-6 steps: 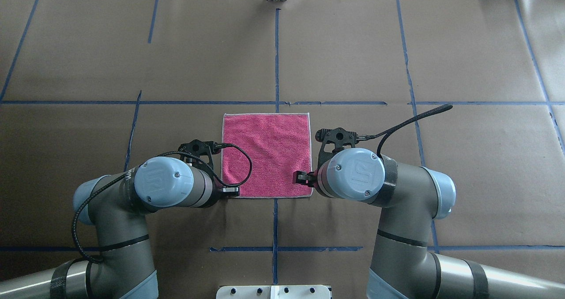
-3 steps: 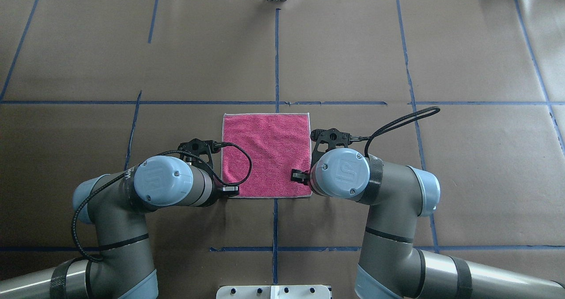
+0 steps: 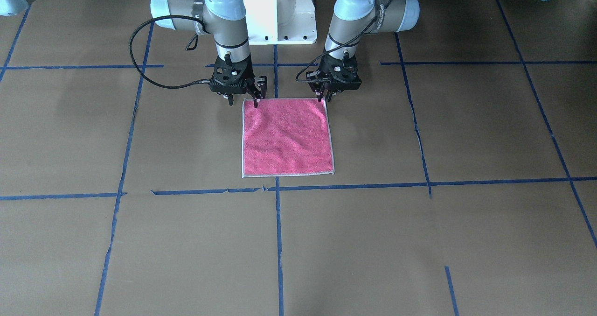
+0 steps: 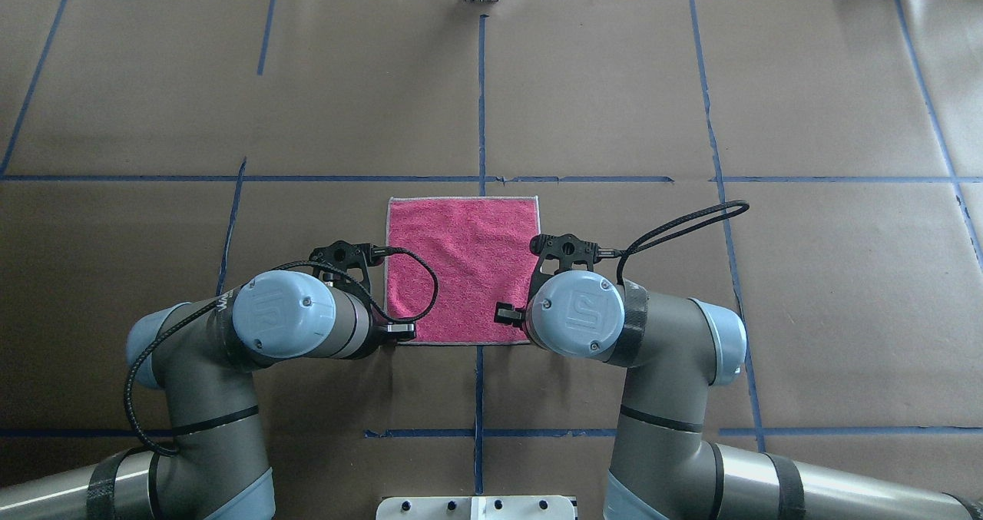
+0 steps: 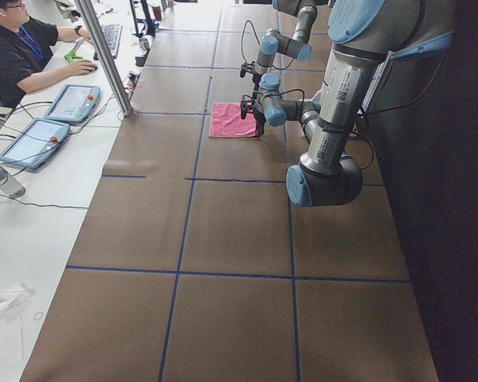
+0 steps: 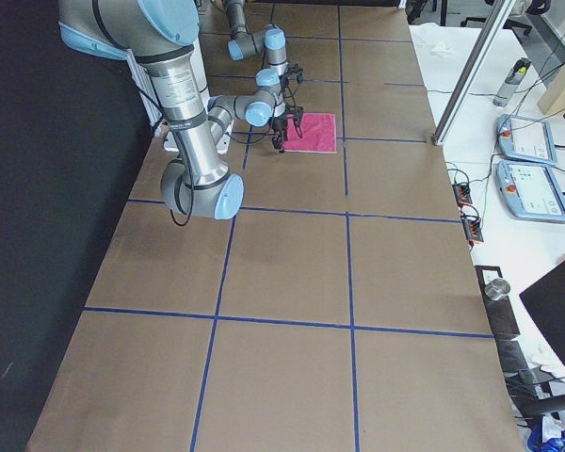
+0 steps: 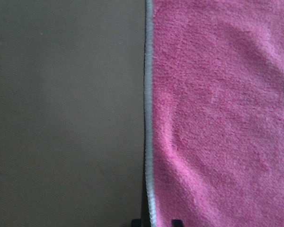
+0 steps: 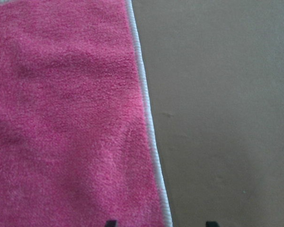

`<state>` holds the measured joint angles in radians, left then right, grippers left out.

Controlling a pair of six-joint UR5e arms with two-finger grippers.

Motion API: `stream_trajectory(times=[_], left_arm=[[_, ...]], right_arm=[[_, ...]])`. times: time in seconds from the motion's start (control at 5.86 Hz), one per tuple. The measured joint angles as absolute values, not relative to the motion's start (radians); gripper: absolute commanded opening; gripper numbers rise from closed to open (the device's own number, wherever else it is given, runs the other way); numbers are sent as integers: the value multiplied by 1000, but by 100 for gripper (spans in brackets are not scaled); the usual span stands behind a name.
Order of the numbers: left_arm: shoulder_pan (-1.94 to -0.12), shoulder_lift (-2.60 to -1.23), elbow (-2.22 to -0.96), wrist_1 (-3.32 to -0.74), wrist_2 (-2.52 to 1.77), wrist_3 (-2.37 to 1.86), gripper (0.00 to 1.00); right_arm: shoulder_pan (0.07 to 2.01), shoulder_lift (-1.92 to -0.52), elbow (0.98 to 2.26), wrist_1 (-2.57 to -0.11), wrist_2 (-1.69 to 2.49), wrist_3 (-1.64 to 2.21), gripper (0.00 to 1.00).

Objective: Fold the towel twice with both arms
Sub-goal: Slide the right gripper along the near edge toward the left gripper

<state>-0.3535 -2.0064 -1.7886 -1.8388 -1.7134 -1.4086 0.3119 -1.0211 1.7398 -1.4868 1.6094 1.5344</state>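
1. The towel (image 4: 461,266) lies flat, pink face up, between both claws
2. The right claw (image 3: 243,102) is open, astride the towel's robot-side right hem
3. The left claw (image 3: 324,96) has its tips narrowly apart astride the towel's left hem; whether it grips cannot be told

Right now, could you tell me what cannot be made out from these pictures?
1. Whether the left gripper already pinches the towel: in the overhead view its wrist covers the fingers, and the left wrist view cuts off the fingertips at the bottom edge.
2. The towel's underside: face down in every view.
3. Jaw gaps in both side views: too small and far away.
4. The towel's near corners, overhead: under both wrists.
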Motion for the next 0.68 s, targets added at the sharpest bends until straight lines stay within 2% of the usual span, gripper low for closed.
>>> stream_trajectory(times=[0.51,0.68], left_arm=[[-354,-2006,-1789,-1839,-1713,-1407,33],[-354,-2006,-1789,-1839,-1713,-1407,33]], right_arm=[[292,-1020,1736,-1492,1588,1555,26],[292,-1021,1736,-1492,1587,1559,18]])
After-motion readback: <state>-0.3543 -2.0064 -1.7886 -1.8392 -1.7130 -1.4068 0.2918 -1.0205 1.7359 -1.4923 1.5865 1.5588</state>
